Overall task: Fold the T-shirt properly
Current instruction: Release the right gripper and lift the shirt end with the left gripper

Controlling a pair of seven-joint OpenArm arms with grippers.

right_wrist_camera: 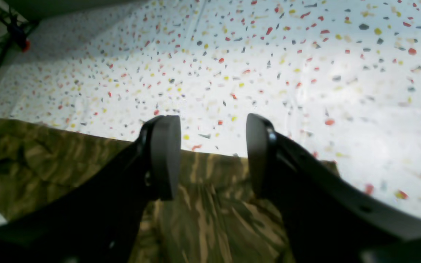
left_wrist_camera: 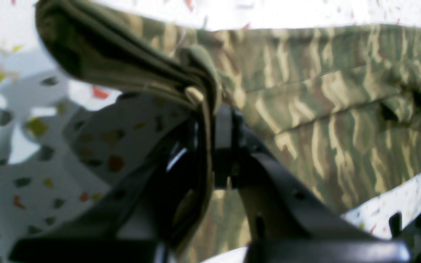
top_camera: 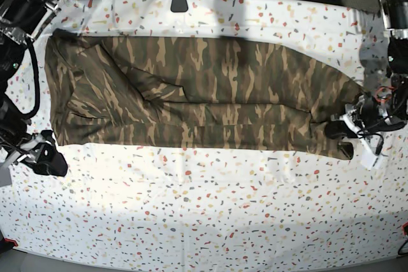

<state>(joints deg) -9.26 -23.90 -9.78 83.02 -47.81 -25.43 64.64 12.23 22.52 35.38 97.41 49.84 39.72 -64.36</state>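
Note:
The camouflage T-shirt (top_camera: pixel 204 93) lies folded into a long band across the speckled white table (top_camera: pixel 204 208). My left gripper (top_camera: pixel 338 130) is at the shirt's right end in the base view. In the left wrist view it (left_wrist_camera: pixel 210 109) is shut on a bunched fold of the shirt (left_wrist_camera: pixel 342 109), lifted a little off the table. My right gripper (top_camera: pixel 52 160) is beside the shirt's near left corner. In the right wrist view it (right_wrist_camera: pixel 210 153) is open and empty, its fingertips (right_wrist_camera: pixel 165 157) just above the edge of the shirt (right_wrist_camera: pixel 203 219).
A black mount (top_camera: pixel 180 1) stands at the table's back edge, with dark cables behind it. More cables and a red part (right_wrist_camera: pixel 24 44) lie off the table's far corner in the right wrist view. Bare table (right_wrist_camera: pixel 269 73) stretches beyond the shirt.

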